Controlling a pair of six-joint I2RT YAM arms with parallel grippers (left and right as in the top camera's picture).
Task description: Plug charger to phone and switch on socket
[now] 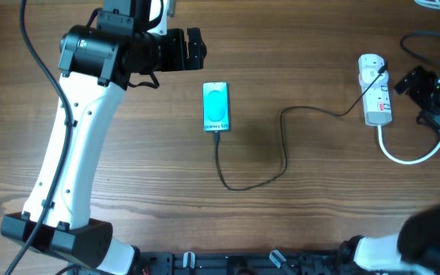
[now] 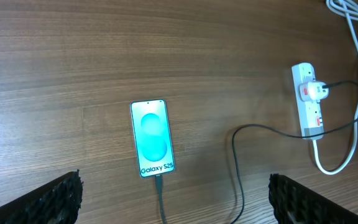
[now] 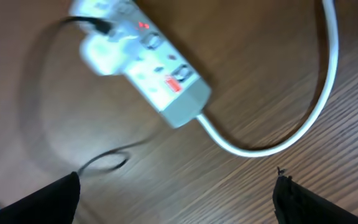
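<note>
The phone (image 1: 215, 107) lies flat mid-table, turquoise screen lit; it also shows in the left wrist view (image 2: 152, 138). The thin black charger cable (image 1: 281, 141) runs from the phone's bottom edge, where its tip sits in the port (image 2: 158, 182), and loops right to a white adapter plugged in the socket (image 1: 375, 89). The white power strip shows in the left wrist view (image 2: 309, 101) and the right wrist view (image 3: 148, 68), with a red-lit switch. My left gripper (image 1: 195, 48) is open and empty, up-left of the phone. My right gripper (image 1: 426, 90) is open and empty, just right of the socket.
The socket's thick white cord (image 1: 411, 156) curves off its near end toward the right edge. More cables (image 1: 434, 34) lie at the back right corner. Arm bases stand along the front edge of the wooden table (image 1: 319, 214).
</note>
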